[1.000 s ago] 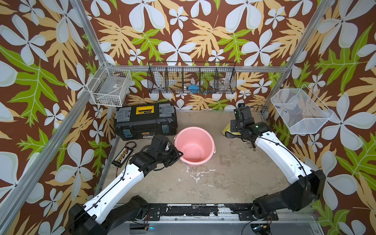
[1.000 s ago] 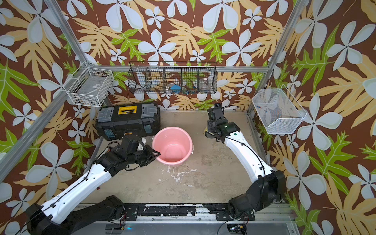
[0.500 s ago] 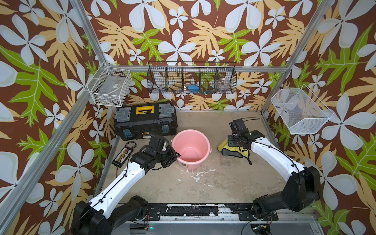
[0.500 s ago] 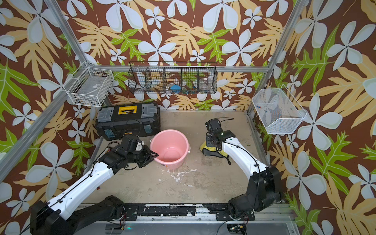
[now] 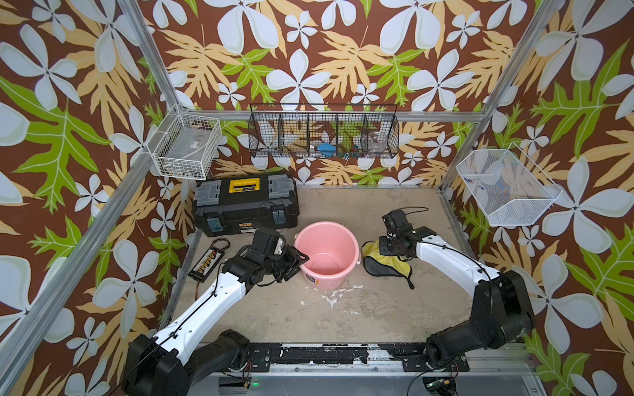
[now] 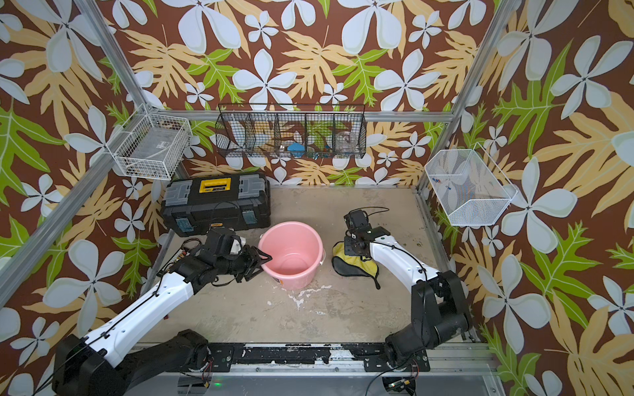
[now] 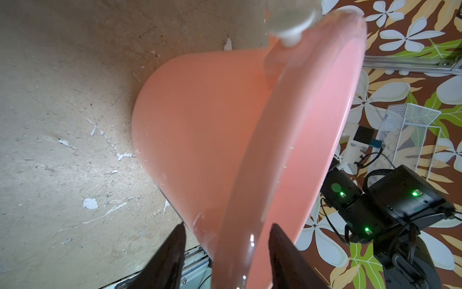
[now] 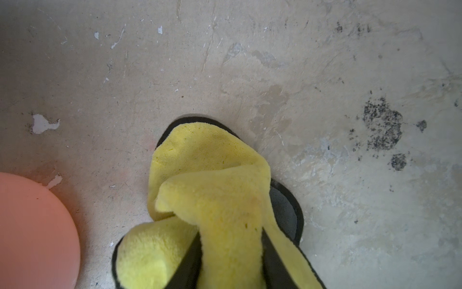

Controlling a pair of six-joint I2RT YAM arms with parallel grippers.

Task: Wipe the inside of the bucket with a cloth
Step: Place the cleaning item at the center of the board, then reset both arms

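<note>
The bucket (image 5: 329, 274) stands upright mid-table, the left gripper (image 5: 298, 264) loosely open astride its left rim. The cloth (image 5: 380, 269) lies just right of it, a fold between the half-spread jaws of the right gripper (image 8: 230, 237) — grip unclear. Unclamped, the bucket may skid; the cloth may slip free.

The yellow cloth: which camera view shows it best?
The right wrist view: the cloth lies close up, its yellow pile and black edge clear. Both top views show it small on the floor beside the bucket, partly under the right arm. The left wrist view misses it.
</note>
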